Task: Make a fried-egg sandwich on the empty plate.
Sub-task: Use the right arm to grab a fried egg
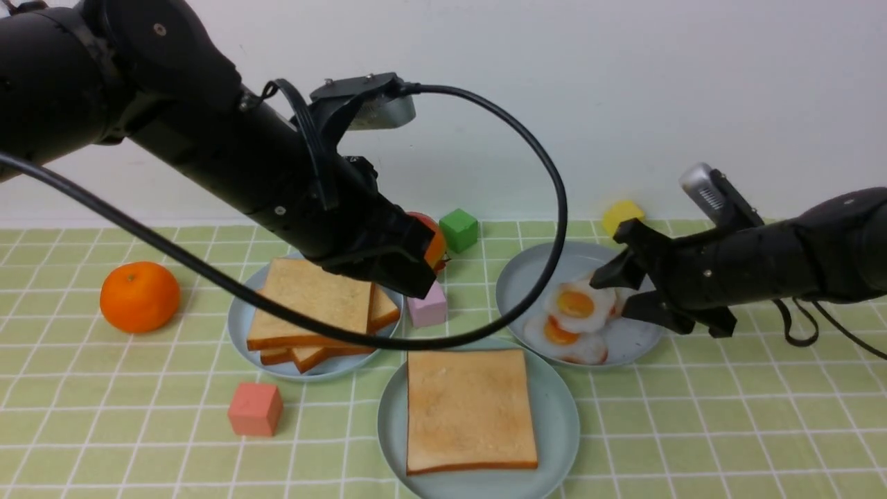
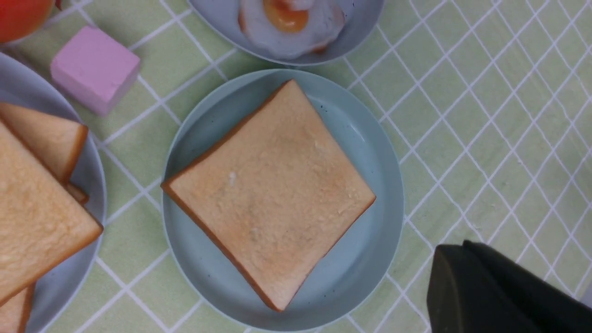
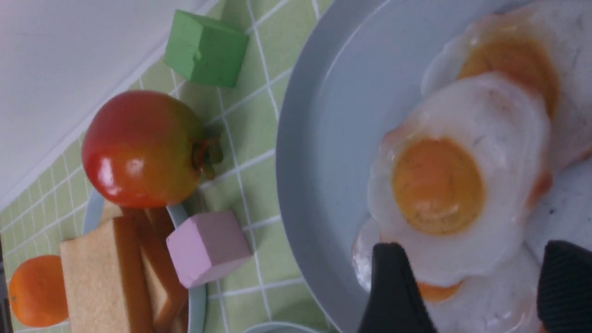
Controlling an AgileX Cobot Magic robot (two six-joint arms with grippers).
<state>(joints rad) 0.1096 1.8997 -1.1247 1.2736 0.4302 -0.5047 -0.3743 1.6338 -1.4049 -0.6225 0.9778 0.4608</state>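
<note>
Egg (image 3: 439, 185), top of stack: light, floppy, likely slick; pinch white rim, not yolk. Right fingers (image 3: 393, 286) apart, straddling that rim. Left fingers (image 2: 485, 296) closed, empty, near toast pile (image 1: 312, 305).

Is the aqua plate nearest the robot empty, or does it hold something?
Not empty. One toast slice lies flat on the aqua plate, with a corner at the rim. The slice's top is bare, with nothing stacked on it.

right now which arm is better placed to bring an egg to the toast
Right. The right hand is open at the eggs. The left hand is shut over the toast stack, farther from them.
</note>
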